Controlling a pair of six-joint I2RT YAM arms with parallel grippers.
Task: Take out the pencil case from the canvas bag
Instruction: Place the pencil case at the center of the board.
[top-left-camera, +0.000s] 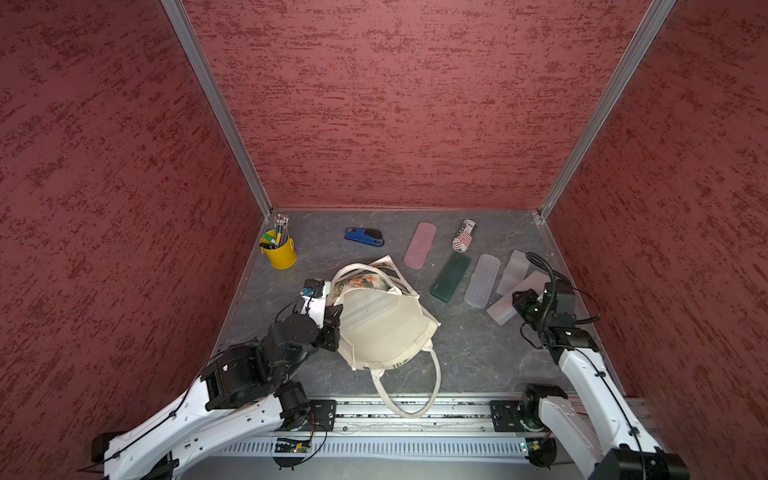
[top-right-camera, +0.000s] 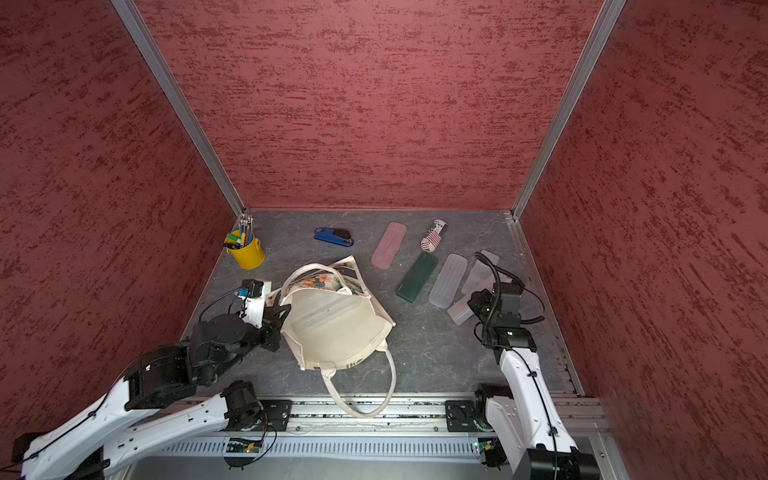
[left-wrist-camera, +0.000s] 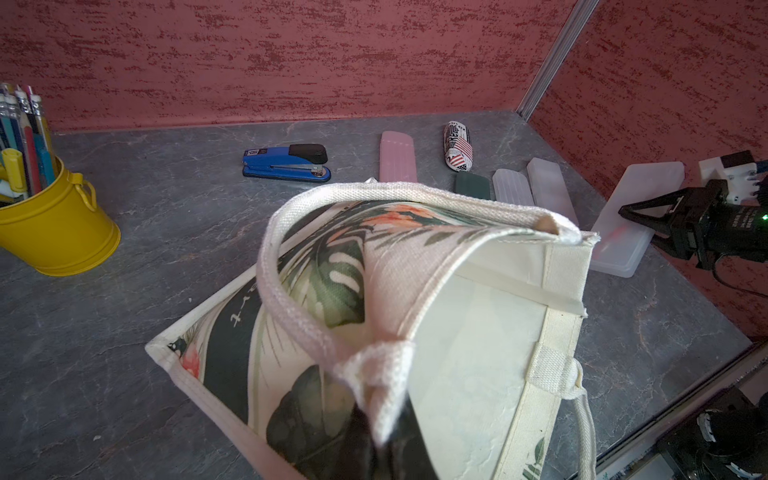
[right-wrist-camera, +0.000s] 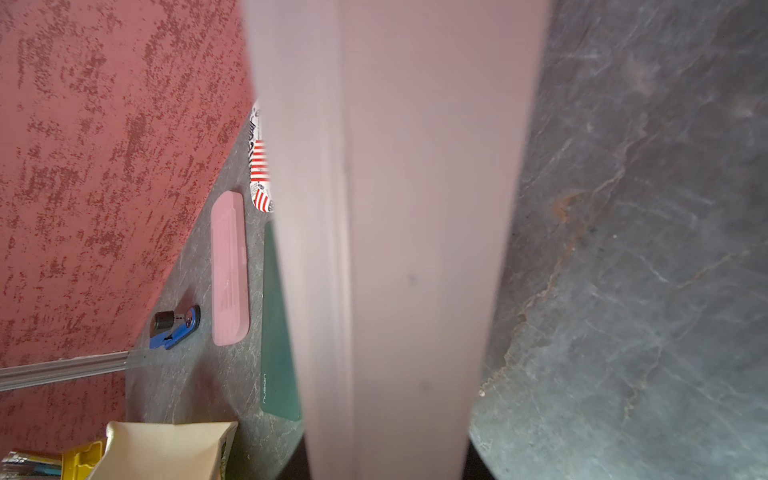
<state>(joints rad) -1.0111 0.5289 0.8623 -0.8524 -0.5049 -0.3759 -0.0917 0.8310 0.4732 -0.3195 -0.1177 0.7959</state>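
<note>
Two arms work over the grey bench (top-left-camera: 457, 357). At its middle lies the canvas bag (top-left-camera: 386, 336), tipped so that its mouth opens upward, and both top views look into the cream inside. The left pincer (top-left-camera: 337, 311) is clenched on the rim of the bag, close to where a handle is sewn on. In the left wrist view this piece of cloth fills the nearest part of the picture. Inside the bag a translucent pencil case (top-left-camera: 365, 308) rests flat against the inner wall, so it is not out yet. The front handle (top-left-camera: 409, 386) falls over the metal rail (top-left-camera: 457, 409) at the bench edge. The rear handle (top-left-camera: 358, 269) arches over the printed side.

The right pincer (top-left-camera: 520, 303) is at the right part of the bench, well apart from the bag. It seems closed around a frosted case (top-left-camera: 503, 313), which fills the middle of the right wrist view as a pale blurred bar. The fingertips themselves I cannot see there. This case lies slanted, just beside another frosted box (top-left-camera: 515, 270).

More cases lie in a loose row between the bag and the right arm: a ribbed clear case (top-left-camera: 482, 282), a dark green case (top-left-camera: 451, 277), a pink case (top-left-camera: 419, 245) and a flag-print pouch (top-left-camera: 464, 235). Toward the back wall is a blue stapler (top-left-camera: 365, 237). In the back left corner stands a yellow bucket (top-left-camera: 280, 253) full of pens and pencils.
</note>
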